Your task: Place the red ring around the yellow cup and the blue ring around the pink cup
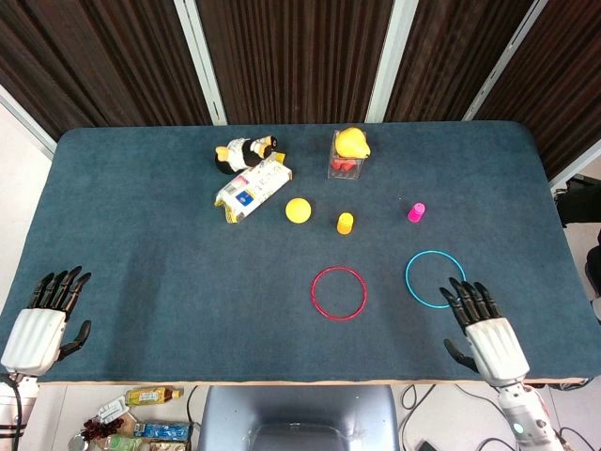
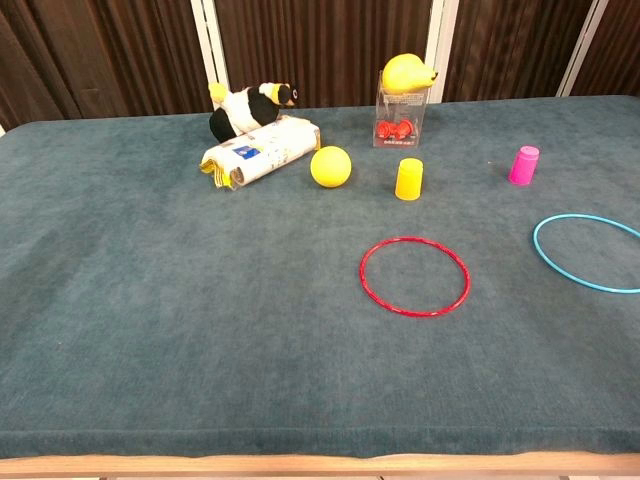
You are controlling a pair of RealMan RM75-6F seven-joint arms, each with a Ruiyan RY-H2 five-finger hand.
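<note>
The red ring [image 1: 339,293] [image 2: 414,276] lies flat on the blue table cloth, in front of the upside-down yellow cup [image 1: 346,223] [image 2: 409,179]. To its right lies the blue ring [image 1: 436,279] [image 2: 590,252], in front of the pink cup [image 1: 416,211] [image 2: 524,165]. My right hand [image 1: 484,330] is open at the near right edge, its fingertips [image 1: 466,289] over the blue ring's near right rim. My left hand [image 1: 45,318] lies open at the near left edge, holding nothing. Neither hand shows in the chest view.
A yellow ball [image 1: 299,209] sits left of the yellow cup. Behind it lie a snack packet [image 1: 252,188] and a plush penguin [image 1: 244,151]. A clear box [image 1: 346,165] with a yellow pear [image 1: 353,142] on top stands at the back.
</note>
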